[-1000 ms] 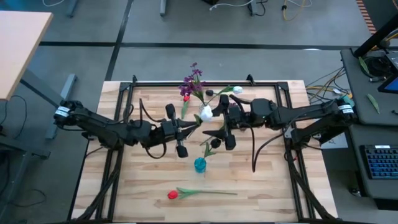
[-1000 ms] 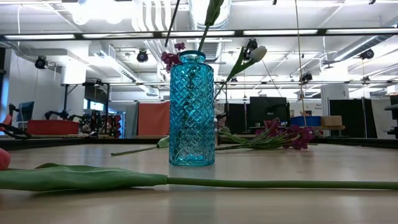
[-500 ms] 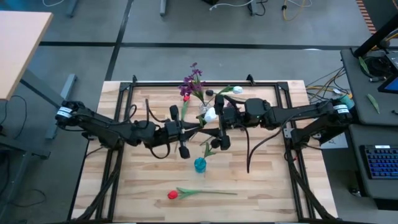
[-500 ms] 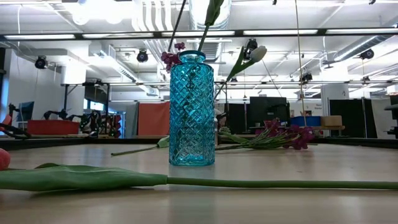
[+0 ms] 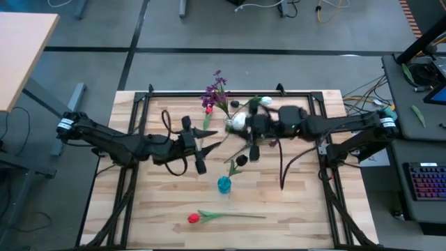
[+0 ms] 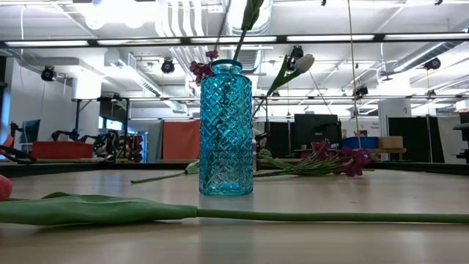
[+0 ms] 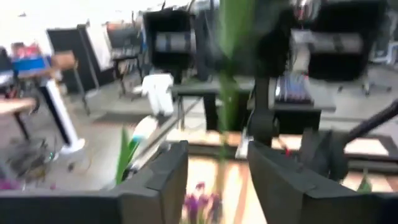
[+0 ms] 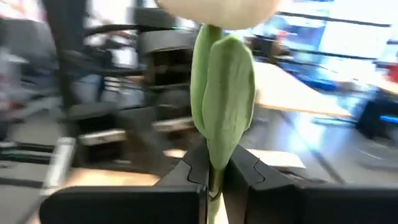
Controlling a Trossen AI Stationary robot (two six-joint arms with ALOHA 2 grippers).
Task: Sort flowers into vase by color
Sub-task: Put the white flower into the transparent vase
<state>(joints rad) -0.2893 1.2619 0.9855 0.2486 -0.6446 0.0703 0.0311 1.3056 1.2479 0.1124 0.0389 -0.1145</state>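
Note:
A white-headed flower [image 5: 238, 120] stands upright over the table's middle; its green stem and leaf [image 8: 221, 106] are held up in the air. My right gripper [image 5: 245, 139] [image 8: 214, 183], reaching in from the right, is shut on that stem below the head. My left gripper [image 5: 209, 148] [image 7: 214, 180] is just left of the stem and open, with the blurred stem [image 7: 227, 93] showing between and beyond its fingers. A red tulip [image 5: 194, 218] lies flat near the front edge. My right gripper pinches the white flower's stem [image 8: 213, 169] between its two fingers, just below the long leaf. The fingers come roughly level from the table's right side and lie across the stem. The flower stands upright, head above the fingers, with its stem [image 6: 248, 18] held in the air.
Purple flowers [image 5: 216, 90] [image 6: 330, 161] and another white bud [image 5: 265, 101] [image 6: 304, 62] are at the far side of the table. The red tulip's long stem [image 6: 293, 216] lies across the front. A black frame [image 5: 209, 93] borders the table.
My right gripper has shut on the white flower's stem. My left gripper has opened and let go of the stem. The white head has shifted a little toward the far edge.

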